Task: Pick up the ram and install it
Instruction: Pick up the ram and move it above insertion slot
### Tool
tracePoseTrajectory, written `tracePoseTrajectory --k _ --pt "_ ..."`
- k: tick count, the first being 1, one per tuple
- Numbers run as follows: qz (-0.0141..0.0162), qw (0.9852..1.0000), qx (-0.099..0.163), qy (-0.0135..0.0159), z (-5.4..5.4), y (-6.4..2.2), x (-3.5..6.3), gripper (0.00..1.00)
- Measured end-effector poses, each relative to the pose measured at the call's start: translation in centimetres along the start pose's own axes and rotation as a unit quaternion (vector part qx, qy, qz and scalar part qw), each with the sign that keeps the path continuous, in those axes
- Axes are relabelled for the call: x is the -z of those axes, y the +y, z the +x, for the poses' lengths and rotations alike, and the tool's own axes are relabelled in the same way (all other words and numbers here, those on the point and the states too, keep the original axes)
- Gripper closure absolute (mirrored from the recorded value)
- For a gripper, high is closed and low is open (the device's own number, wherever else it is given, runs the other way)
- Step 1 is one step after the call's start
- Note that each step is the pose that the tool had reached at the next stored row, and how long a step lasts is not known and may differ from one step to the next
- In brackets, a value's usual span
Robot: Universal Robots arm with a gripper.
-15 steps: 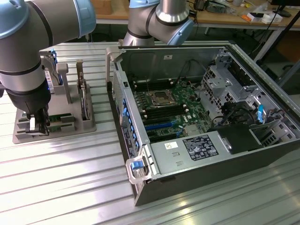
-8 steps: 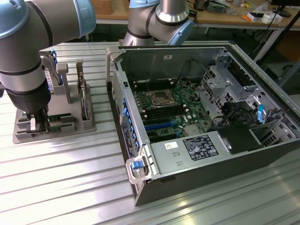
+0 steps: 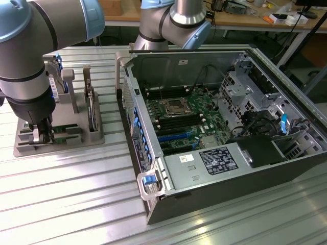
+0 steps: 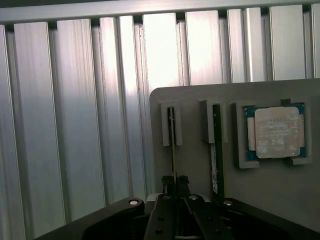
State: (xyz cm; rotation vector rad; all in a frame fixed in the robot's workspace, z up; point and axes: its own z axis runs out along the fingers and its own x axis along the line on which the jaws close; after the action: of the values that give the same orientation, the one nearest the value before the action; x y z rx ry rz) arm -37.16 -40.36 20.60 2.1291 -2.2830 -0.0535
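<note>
- Exterior view: gripper point(image 3: 42, 133) is down at the grey tray point(image 3: 97, 137), on this view's left.
- Ram point(image 3: 66, 130) sits low in the tray, just beside the gripper and not lifted.
- Open PC case point(image 3: 204, 196) lies well apart on the right. Its board slots point(image 3: 173, 124) look unfilled, so I judge install not begun and the pick-up only started.
- Ribbed metal tabletop point(image 3: 76, 204); cluttered benches point(image 3: 286, 18) behind.
- Wrist view: the ram point(image 4: 172, 145) stands edge-on in its slot and runs in at the gripper point(image 4: 175, 181).
- Cannot tell whether the fingers are clamped on it or just straddling.
- A taller card point(image 4: 216, 150) and a processor point(image 4: 277, 131) sit alongside in the tray point(image 4: 190, 100).
</note>
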Motion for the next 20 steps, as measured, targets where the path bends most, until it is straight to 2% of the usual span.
tracePoseTrajectory --k 3,7,20 --pt "0.0001 1.0 0.0 -0.0001 0.0 0.0 0.03 0.87" --pt "0.0 1.0 0.0 0.0001 0.0 0.03 0.89 0.87" --pt "0.0001 1.0 0.0 0.0011 0.0 0.09 2.52 0.87"
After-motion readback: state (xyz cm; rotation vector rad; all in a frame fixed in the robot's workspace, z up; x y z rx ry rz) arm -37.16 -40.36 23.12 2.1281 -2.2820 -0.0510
